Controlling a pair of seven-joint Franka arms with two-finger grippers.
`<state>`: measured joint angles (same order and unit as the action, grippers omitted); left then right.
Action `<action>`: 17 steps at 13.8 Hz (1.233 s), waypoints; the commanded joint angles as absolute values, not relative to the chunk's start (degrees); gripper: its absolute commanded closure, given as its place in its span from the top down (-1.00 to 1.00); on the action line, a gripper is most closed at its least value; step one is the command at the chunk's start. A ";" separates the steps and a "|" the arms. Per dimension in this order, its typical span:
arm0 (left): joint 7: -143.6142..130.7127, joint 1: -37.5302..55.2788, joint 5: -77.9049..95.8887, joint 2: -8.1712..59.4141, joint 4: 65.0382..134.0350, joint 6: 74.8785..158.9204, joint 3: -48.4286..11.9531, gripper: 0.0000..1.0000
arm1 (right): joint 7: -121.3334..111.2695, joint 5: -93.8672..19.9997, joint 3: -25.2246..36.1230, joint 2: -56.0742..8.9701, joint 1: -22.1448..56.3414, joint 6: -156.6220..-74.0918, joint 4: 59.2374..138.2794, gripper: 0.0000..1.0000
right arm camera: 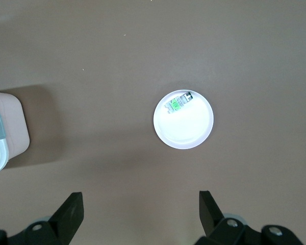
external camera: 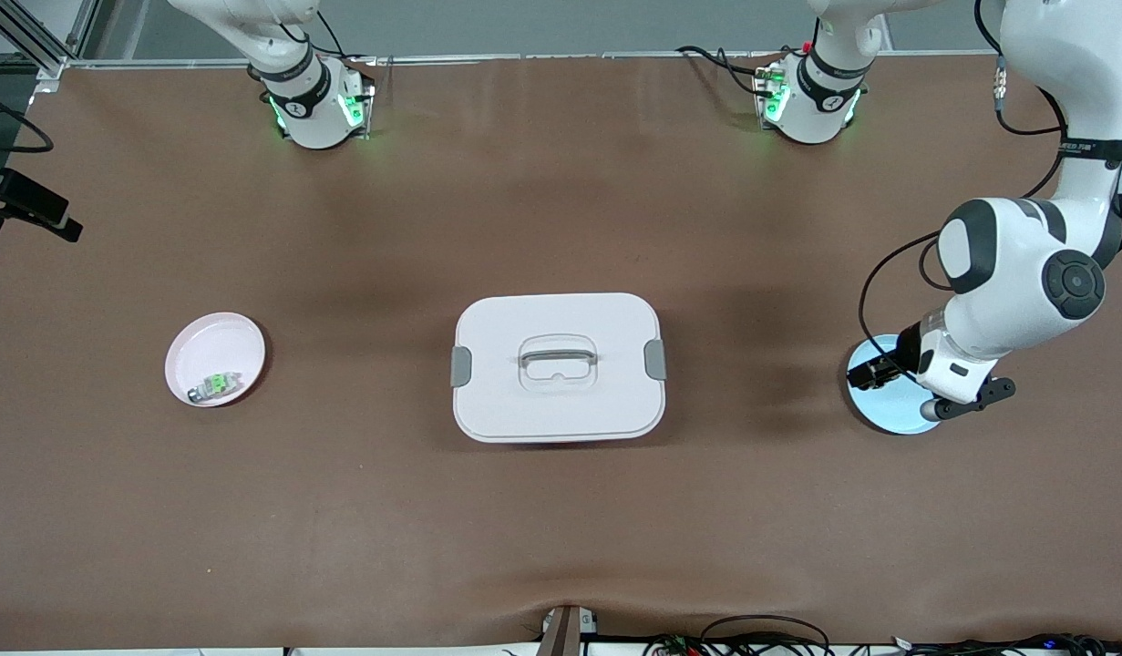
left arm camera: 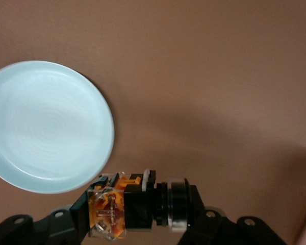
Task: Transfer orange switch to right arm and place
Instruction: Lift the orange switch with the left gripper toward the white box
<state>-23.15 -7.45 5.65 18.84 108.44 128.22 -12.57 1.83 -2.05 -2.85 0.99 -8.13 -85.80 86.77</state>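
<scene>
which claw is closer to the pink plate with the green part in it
Right. The right claw hangs open, high over the table above the pink plate. The left claw, shut on the orange switch, is over the blue plate at the left arm's end.

High front camera; two downward wrist cameras

White lidded box cut by frame edge

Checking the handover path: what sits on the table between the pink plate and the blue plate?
In the front view, only the lidded white box lies between the pink plate and the blue plate; the rest is bare mat.
</scene>
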 commanded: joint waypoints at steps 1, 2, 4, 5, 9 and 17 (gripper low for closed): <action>-31.25 -7.30 9.65 19.42 101.54 122.37 -15.81 -1.00 | 1.41 -1.23 -3.51 0.35 -8.35 -85.34 85.96 1.00; -35.12 -6.95 10.54 19.42 98.90 120.17 -16.95 -1.00 | 1.41 -1.23 -3.52 0.35 -8.35 -85.34 85.96 1.00; -42.15 -6.50 12.12 20.65 94.15 117.35 -19.50 -1.00 | 1.49 -1.32 -3.52 0.26 -8.26 -85.43 85.96 1.00; -45.75 -6.42 13.35 20.92 92.30 116.73 -21.34 -1.00 | 1.49 -1.32 -3.52 -0.08 -7.83 -85.43 85.96 1.00; -58.15 -2.83 16.95 22.41 87.90 116.72 -24.87 -1.00 | 2.19 -2.10 -3.60 -0.35 -7.38 -85.52 85.87 1.00; -76.09 6.32 22.85 23.99 82.89 116.81 -24.96 -1.00 | 14.71 -2.46 -3.87 -0.44 7.44 -81.03 85.69 1.00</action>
